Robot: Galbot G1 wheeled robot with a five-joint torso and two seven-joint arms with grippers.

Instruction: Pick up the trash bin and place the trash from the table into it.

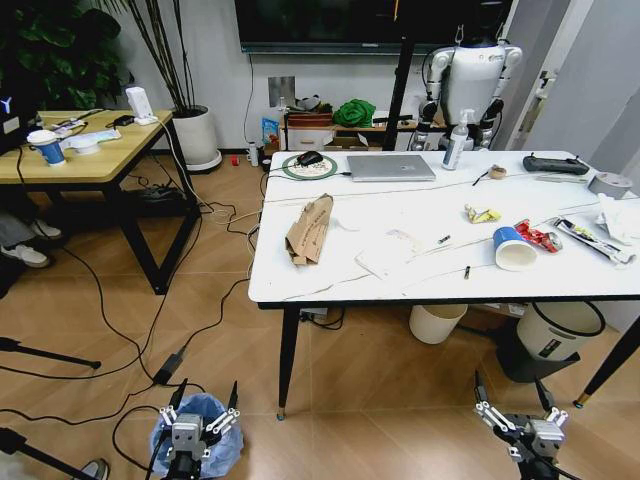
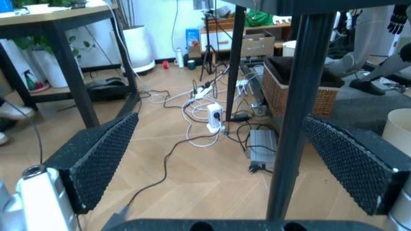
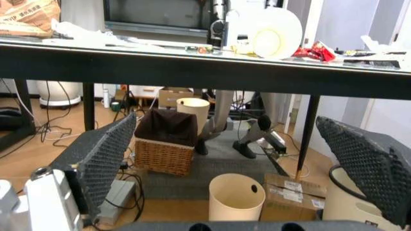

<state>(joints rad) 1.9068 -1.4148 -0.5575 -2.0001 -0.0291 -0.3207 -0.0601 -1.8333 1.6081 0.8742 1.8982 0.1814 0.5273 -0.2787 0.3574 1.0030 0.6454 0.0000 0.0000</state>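
While both arms hang low at the near edge of the head view, neither hand holds anything. Left hand (image 1: 203, 418) sits directly over the trash bin (image 1: 197, 449), fingers spread wide; its wrist view shows the two black textured pads (image 2: 99, 156) well apart with only floor, cables and a black bench leg (image 2: 292, 120) between them. Whether the fingers touch the bin's light-blue bag is not clear from the head view.

Right hand (image 1: 515, 412) hovers over bare wood floor on the near right, also wide open, nothing between its pads (image 3: 103, 156).

Bin stands on the floor, near left, in front of the white bench (image 1: 360, 280) and left of its near-left leg.

Trash lies on the bench top:
- brown cardboard packet (image 1: 310, 230), left part
- white paper sheet (image 1: 388, 252), middle, near the front edge
- blue-white paper cup (image 1: 515, 248) on its side, mouth toward the near edge, right of middle
- red wrapper (image 1: 540, 235) just right of the cup
- yellow wrapper (image 1: 483, 213) farther back
- white tissues (image 1: 620, 215) at the far right edge

Silver laptop (image 1: 390, 167) sits at the far side of the bench. Under the bench on the right: cream bucket (image 1: 437, 323) and a white bin with black rim (image 1: 560, 330).
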